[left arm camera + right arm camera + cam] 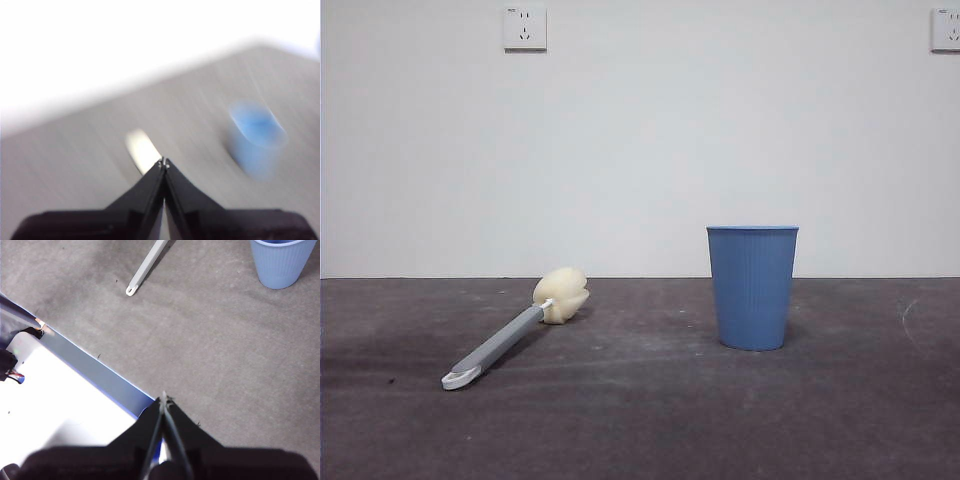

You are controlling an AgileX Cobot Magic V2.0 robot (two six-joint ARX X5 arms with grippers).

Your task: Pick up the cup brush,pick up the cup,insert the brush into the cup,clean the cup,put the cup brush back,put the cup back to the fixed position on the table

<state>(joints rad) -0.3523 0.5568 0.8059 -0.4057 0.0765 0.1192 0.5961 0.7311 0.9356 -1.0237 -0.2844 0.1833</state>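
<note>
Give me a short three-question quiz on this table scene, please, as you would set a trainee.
1. True or false: the blue cup stands upright.
2. The cup brush is: A) inside the cup, B) lying on the table, C) held by a gripper.
3. How do the jaws of the left gripper and right gripper stand?

Key: 1 true. 2 B. 3 shut, both empty.

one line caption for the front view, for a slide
Cup brush lying on the dark grey table, sponge head toward the wall, left of the upright blue cup; no arm in view.
</note>
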